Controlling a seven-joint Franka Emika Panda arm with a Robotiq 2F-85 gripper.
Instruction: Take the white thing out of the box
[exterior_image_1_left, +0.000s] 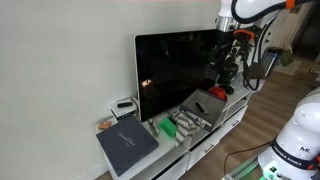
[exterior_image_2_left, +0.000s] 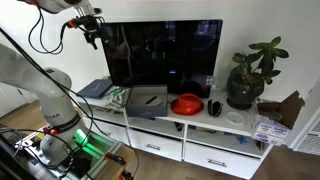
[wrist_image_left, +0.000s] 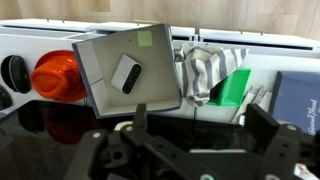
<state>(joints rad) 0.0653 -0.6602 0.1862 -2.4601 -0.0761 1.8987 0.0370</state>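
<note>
Currently, in an exterior view, the gripper (exterior_image_1_left: 227, 66) hangs high above the box (exterior_image_1_left: 196, 106), in front of the TV (exterior_image_1_left: 180, 65) that stands behind the box. No contact. The box lies flat on the white cabinet (exterior_image_1_left: 215, 133), open face up, presumably so its contents can be reached from above. 1 red bowl (exterior_image_1_left: 217, 93) sits just beside the box.

In an exterior view from the front, the gripper (exterior_image_2_left: 93, 30) is above the box (exterior_image_2_left: 148, 100) and well apart from it, on the side away from the red bowl (exterior_image_2_left: 186, 103). The arm looks staged high so the wrist camera gets a full look down. Finger gap not readable here.

Wrist view: the white thing (wrist_image_left: 127, 73), 1 small rounded piece, lies inside the box (wrist_image_left: 100, 60) near its centre, tilted. A striped cloth (wrist_image_left: 205, 70) lies just beside the box. Gripper (wrist_image_left: 197, 135) is spread wide, fingers (wrist_image_left: 139, 122) apart, nothing between them. Judgement: approach step; descent onto the white thing comes next.
</note>
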